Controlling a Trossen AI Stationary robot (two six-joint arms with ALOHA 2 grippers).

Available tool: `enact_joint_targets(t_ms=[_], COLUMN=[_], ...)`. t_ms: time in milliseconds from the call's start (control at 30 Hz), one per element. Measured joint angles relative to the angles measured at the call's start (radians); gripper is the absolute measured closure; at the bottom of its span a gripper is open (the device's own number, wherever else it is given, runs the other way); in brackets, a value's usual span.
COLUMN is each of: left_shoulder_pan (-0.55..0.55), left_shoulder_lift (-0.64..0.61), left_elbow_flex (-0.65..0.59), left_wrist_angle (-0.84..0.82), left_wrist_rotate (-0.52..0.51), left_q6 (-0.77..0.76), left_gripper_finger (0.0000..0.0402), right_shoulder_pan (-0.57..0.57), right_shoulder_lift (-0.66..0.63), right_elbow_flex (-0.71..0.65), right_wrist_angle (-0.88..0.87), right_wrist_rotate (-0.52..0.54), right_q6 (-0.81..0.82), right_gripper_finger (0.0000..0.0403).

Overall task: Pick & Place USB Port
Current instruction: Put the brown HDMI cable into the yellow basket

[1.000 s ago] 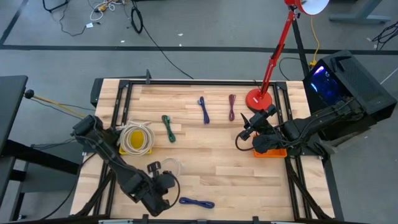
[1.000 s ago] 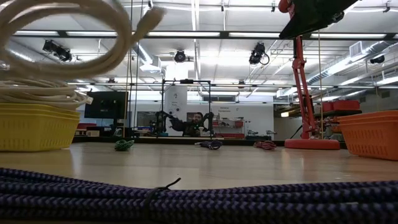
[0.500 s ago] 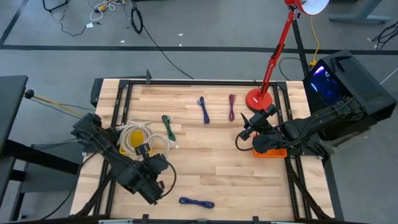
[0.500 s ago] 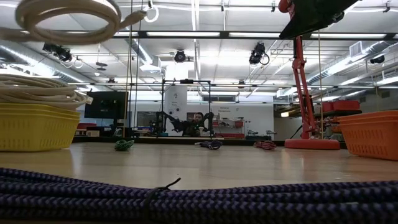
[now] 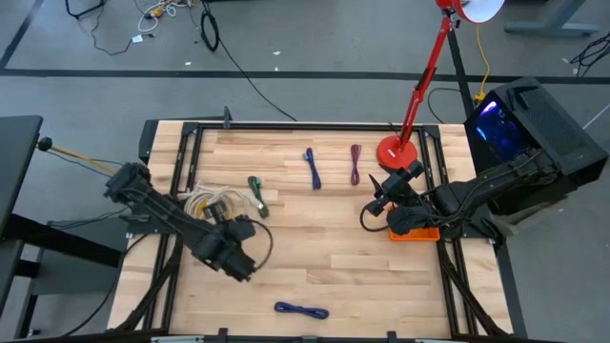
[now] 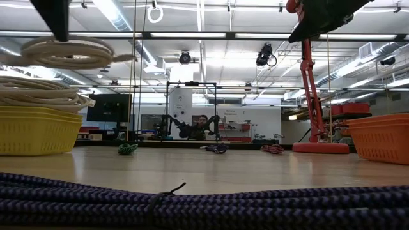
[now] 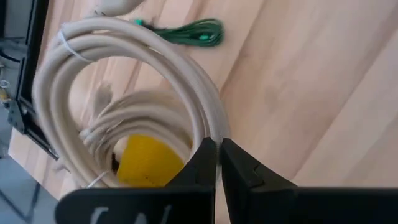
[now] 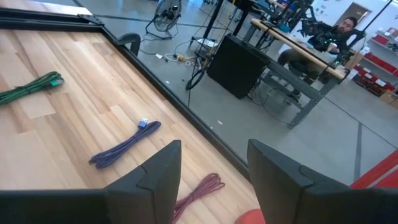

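Left gripper clenched on white cable coil, carried above yellow basket — centre coil over basket, lower before letting go. Right gripper spread, empty, waiting near orange bin.

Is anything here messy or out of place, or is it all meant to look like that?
Mostly tidy. One oddity: the yellow basket is overfull, with white cable coils heaped above its rim. The left tool, shut on another white coil, holds it above that pile. Bundled cables lie scattered on the table, apparently laid out for sorting.
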Motion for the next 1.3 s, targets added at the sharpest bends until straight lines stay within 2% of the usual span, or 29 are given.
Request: enact_joint_targets(t_ms=[167, 367, 700, 1033, 1300], left_shoulder_pan=[-0.030, -0.002, 0.073, 0.075, 0.075], left_shoulder_lift=[-0.173, -0.286, -0.303, -0.303, -0.303], left_elbow_flex=[-0.121, -0.214, -0.375, -0.378, -0.379], left_wrist_angle=[-0.003, -0.002, 0.007, 0.008, 0.033], left_wrist_rotate=[0.034, 0.098, 0.170, 0.178, 0.178], left_q6=[-0.122, -0.129, -0.102, -0.115, -0.130], left_gripper_finger=[0.0393, 0.0393, 0.0393, 0.0371, 0.0374], right_shoulder_pan=[0.000, 0.000, 0.000, 0.000, 0.000], right_shoulder_lift=[0.000, 0.000, 0.000, 0.000, 0.000], right_elbow_flex=[0.000, 0.000, 0.000, 0.000, 0.000], right_wrist_angle=[0.001, 0.006, 0.008, 0.010, 0.010], right_wrist_rotate=[0.000, 0.000, 0.001, 0.002, 0.002], right_q6=[0.004, 0.008, 0.004, 0.004, 0.008], right_gripper_finger=[0.0218, 0.0218, 0.0218, 0.0218, 0.0218])
